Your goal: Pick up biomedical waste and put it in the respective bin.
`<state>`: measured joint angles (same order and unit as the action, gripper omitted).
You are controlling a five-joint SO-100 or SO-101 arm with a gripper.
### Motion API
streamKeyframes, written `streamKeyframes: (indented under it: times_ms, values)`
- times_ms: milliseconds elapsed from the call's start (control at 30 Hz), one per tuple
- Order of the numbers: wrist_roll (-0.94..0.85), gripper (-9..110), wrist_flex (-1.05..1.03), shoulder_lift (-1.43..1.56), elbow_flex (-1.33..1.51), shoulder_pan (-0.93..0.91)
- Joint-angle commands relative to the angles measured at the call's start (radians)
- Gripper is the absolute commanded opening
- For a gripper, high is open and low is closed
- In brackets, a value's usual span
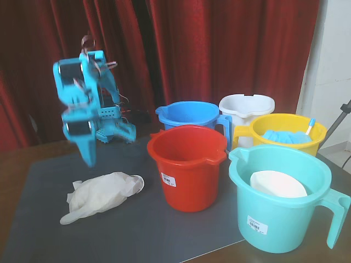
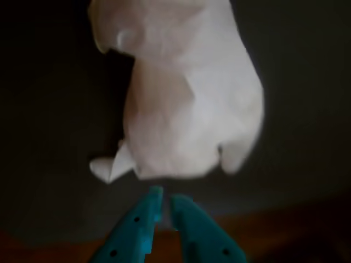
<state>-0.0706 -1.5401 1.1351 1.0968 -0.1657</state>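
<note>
Mat [image 1: 164, 230]: glove [image 1: 101, 194] below end effector [image 1: 89, 159].

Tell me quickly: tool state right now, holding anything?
Tool: closed, tips nearly touching, holding nothing; the white glove lies on the mat just ahead of it.

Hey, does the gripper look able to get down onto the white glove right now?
Probably yes. The white glove lies alone on the grey mat, clear of the red bucket, and the gripper hangs just above its edge, jaws nearly closed, so they'd need opening first.
</note>
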Motion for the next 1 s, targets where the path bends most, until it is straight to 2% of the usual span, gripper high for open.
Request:
streamKeyframes:
  times_ms: [0, 67, 167, 300, 433, 667, 967]
  values:
    - [0.040, 14, 0.003, -0.018, -0.066, -0.005]
    - [0.064, 30, -0.003, -0.018, -0.058, -0.003]
    - [0.067, 48, -0.018, -0.017, -0.063, -0.003]
    - [0.094, 59, -0.031, -0.005, -0.075, 0.005]
    - [0.110, 58, -0.026, 0.008, -0.069, 0.008]
    - [0.101, 48, -0.026, 0.003, -0.058, 0.008]
    - [0.040, 47, 0.025, -0.140, -0.071, 0.008]
